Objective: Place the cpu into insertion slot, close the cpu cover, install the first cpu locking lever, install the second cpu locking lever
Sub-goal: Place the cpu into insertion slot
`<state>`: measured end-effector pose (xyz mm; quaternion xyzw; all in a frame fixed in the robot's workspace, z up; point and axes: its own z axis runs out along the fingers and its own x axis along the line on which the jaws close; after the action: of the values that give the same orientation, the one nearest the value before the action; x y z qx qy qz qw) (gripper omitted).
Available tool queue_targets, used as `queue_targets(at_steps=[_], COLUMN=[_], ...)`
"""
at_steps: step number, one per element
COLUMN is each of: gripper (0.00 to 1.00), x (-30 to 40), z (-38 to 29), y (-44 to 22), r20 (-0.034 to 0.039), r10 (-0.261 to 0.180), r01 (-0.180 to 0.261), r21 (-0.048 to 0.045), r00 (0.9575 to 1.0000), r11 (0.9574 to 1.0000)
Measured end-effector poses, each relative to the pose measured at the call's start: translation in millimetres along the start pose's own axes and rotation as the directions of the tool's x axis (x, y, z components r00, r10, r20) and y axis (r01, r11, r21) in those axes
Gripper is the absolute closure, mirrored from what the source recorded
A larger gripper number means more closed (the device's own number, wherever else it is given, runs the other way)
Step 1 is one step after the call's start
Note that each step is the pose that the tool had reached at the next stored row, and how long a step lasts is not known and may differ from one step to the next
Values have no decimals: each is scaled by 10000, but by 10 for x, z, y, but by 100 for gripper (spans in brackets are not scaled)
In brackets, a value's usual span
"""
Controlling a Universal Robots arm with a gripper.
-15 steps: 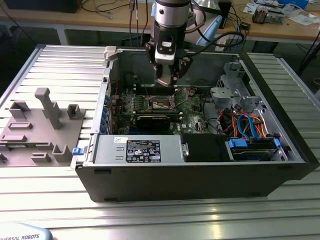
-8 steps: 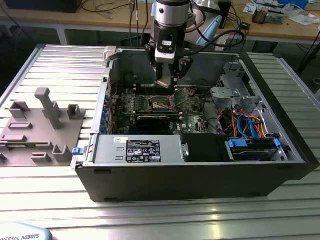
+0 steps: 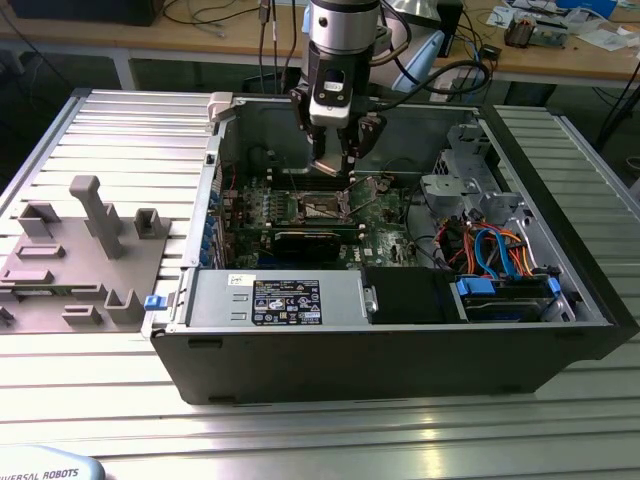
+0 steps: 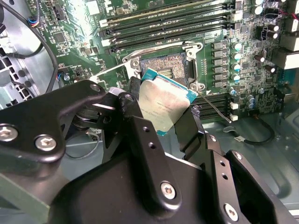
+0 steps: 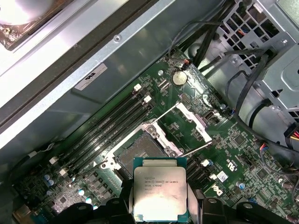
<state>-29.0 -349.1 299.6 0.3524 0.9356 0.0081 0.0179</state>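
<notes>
Your hand (image 3: pixel 338 168) is clenched on the cpu (image 5: pixel 160 193) by two opposite edges, just above the insertion slot (image 5: pixel 140 151), with the cpu cover (image 5: pixel 198 122) raised; it's likely light, stiff and fragile, so keep to the edges

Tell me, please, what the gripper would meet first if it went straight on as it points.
Probably the insertion slot: the gripper points at it, and the cpu it holds would touch first. Depth is unclear.

A ribbed aluminium table (image 3: pixel 90 430) spreads beneath and around the gripper (image 3: pixel 336 172); behind it stands a wooden workbench (image 3: pixel 180 40) (strewn with cables (image 3: pixel 215 15) and papers (image 3: pixel 610 38)).
</notes>
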Motion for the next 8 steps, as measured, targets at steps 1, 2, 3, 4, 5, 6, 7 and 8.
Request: queue_targets(at_steps=[1, 2, 3, 4, 5, 6, 7, 8], gripper=[46, 46, 46, 46, 46, 46, 46, 46], x=[0, 0, 0, 0, 0, 0, 0, 0], z=[0, 1, 1, 1, 2, 2, 3, 3], y=[0, 0, 0, 0, 0, 0, 0, 0], r20=[0, 1, 0, 1, 1, 2, 2, 1], r10=[11, 18, 24, 37, 44, 49, 56, 59], r01=[-11, -18, -24, -37, -44, -49, -56, -59], r21=[1, 0, 1, 1, 1, 1, 2, 2], r00=[10000, 10000, 10000, 10000, 10000, 10000, 10000, 10000], r11=[10000, 10000, 10000, 10000, 10000, 10000, 10000, 10000])
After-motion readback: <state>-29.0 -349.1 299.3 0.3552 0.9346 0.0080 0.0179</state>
